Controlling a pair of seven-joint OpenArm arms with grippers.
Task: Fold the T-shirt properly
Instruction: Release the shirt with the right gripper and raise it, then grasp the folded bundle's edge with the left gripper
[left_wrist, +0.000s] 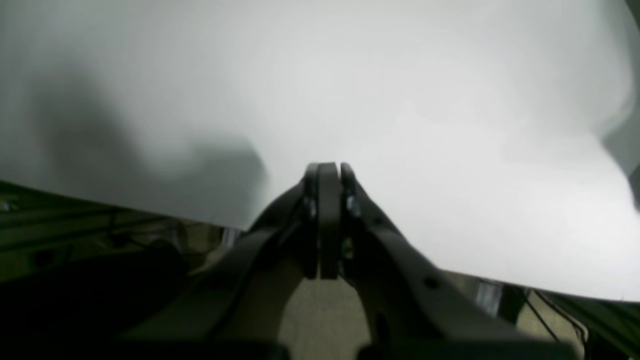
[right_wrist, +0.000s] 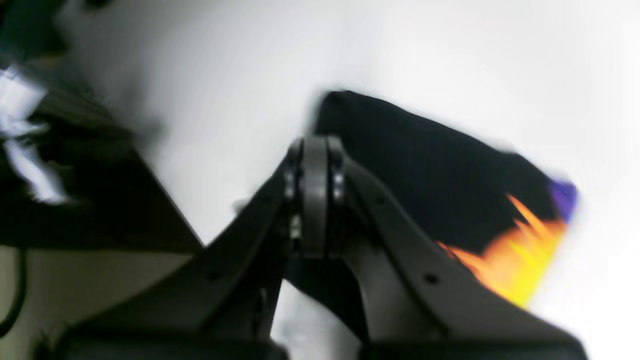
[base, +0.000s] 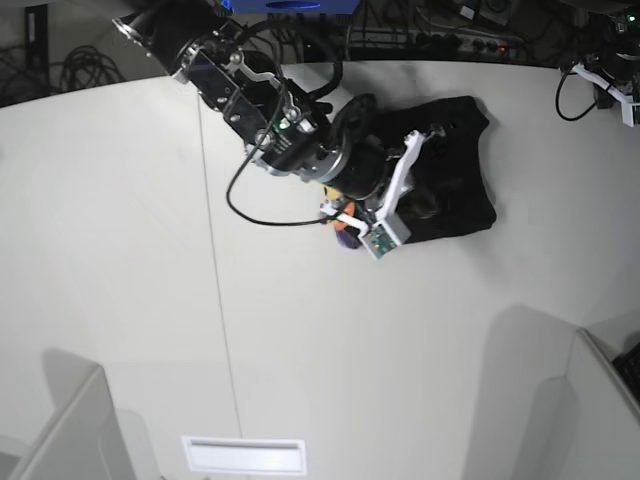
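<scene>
The T-shirt (base: 455, 165) lies as a flat, folded black piece at the back middle of the white table (base: 300, 340). A bit of its orange and purple print (base: 345, 232) shows at the left end. In the right wrist view the T-shirt (right_wrist: 440, 170) lies just beyond and to the right of my right gripper (right_wrist: 315, 145), which is shut with nothing visible between its fingers; this view is blurred. My right arm (base: 300, 140) reaches over the T-shirt. My left gripper (left_wrist: 327, 167) is shut and empty over the bare table near its edge, far from the T-shirt.
The left arm (base: 605, 75) sits at the back right corner. Grey panels stand at the front left (base: 60, 430) and front right (base: 590, 400). A white slot (base: 243, 453) lies at the front edge. Cables (base: 420, 30) run behind the table.
</scene>
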